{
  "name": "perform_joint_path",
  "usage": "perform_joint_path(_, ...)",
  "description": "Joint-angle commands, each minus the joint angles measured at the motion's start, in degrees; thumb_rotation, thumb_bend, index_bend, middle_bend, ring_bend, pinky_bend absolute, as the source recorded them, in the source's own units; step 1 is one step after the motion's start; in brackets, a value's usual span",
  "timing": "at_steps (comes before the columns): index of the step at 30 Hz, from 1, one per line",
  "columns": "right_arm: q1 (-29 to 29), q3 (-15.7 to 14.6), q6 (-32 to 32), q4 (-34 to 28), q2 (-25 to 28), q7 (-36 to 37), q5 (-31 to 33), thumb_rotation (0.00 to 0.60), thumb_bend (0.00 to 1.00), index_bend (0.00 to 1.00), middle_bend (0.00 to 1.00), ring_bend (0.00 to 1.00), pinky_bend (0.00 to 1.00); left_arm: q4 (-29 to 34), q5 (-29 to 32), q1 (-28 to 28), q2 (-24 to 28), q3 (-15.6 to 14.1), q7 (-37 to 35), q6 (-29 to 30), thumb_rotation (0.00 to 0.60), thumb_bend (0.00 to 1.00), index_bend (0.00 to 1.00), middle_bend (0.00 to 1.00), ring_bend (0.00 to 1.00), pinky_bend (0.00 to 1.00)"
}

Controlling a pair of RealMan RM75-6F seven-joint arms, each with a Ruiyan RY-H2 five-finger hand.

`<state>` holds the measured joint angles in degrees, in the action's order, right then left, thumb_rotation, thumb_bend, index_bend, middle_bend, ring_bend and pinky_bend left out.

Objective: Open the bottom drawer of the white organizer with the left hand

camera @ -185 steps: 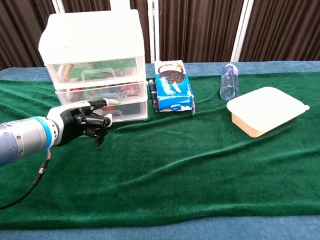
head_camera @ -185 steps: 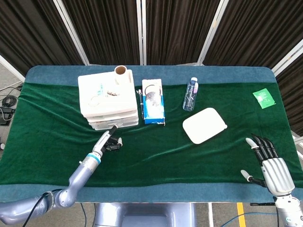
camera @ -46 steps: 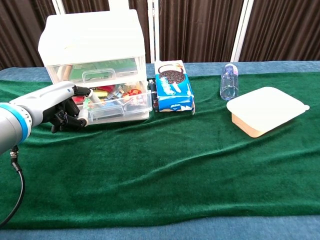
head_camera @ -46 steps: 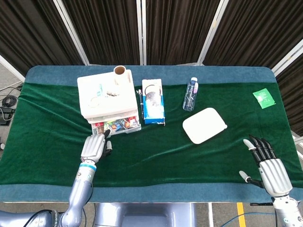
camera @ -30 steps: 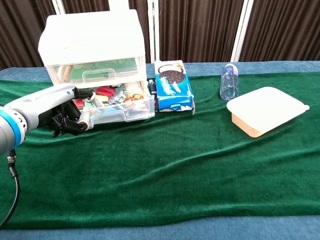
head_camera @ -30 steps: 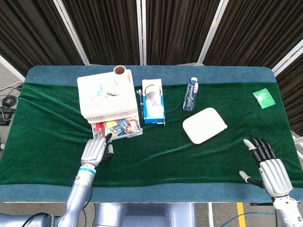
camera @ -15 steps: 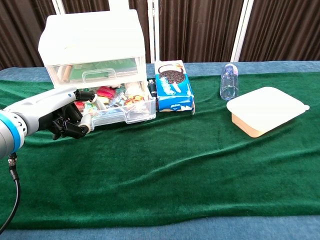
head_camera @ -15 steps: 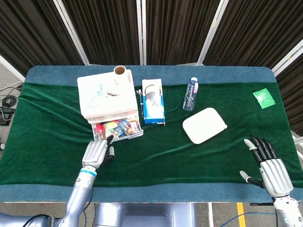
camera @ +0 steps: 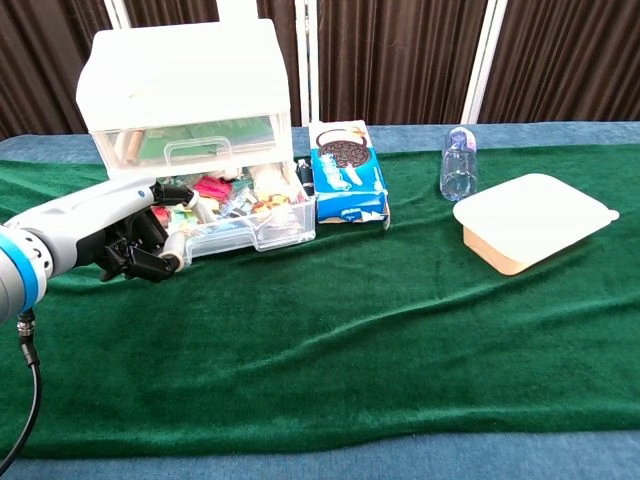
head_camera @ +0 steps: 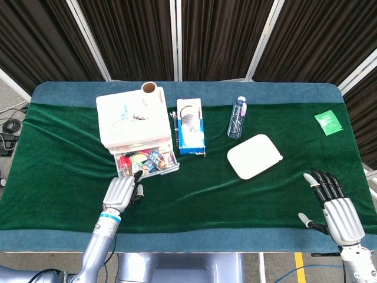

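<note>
The left hand (camera: 120, 235) has a smooth silver-grey back, black inner finger segments and pale fingertips. Behind its wrist sit a blue band and a white ring, and a thin black cable hangs beneath the forearm. The right hand (head_camera: 337, 213) is ribbed silver with black, white-tipped fingers.

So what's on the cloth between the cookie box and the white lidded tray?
Nothing on the direct line: in both views bare green cloth runs from the cookie box to the tray. The water bottle lies further back, beside that gap.
</note>
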<state>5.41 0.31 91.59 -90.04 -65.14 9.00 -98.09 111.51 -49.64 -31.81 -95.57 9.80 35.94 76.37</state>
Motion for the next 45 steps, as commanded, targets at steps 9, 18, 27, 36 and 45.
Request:
perform_joint_path(9,-0.03,-0.02,0.03,-0.03,0.03,0.00,-0.02,0.600,0.08,0.00,0.00,0.00,0.00,1.06,-1.18,0.11,0.38,-0.95,-0.13,0.32,0.600,0.78,0.29,0.89,0.75,0.73)
perform_joint_path(18,0.00,-0.02,-0.08,-0.04,0.00,-0.07,0.02,0.600,0.09,0.00,0.00,0.00,0.00,0.82,-1.63,0.36,0.74,-1.04,-0.95,0.52,0.600,0.78,0.15,0.89,0.75,0.73)
perform_joint_path(27,0.00,-0.05,-0.15,-0.03,-0.02,-0.20,0.01,0.600,0.09,0.00,0.00,0.00,0.00,0.78,-2.01,0.51,1.14,-1.14,-1.72,0.26,0.600,0.77,0.00,0.89,0.75,0.73)
perform_joint_path(36,0.04,-0.07,-0.24,0.04,0.03,-0.08,0.03,0.600,0.08,0.00,0.00,0.00,0.00,2.88,-9.00,2.55,3.09,-3.55,-3.86,3.03,0.600,0.75,0.00,0.89,0.75,0.73)
perform_joint_path(45,0.13,0.03,-0.53,0.36,-0.26,-0.66,0.28,0.600,0.09,0.00,0.00,0.00,0.00,3.07,-29.98,10.70,12.03,-14.70,-12.84,11.15,0.600,0.58,0.00,0.47,0.35,0.35)
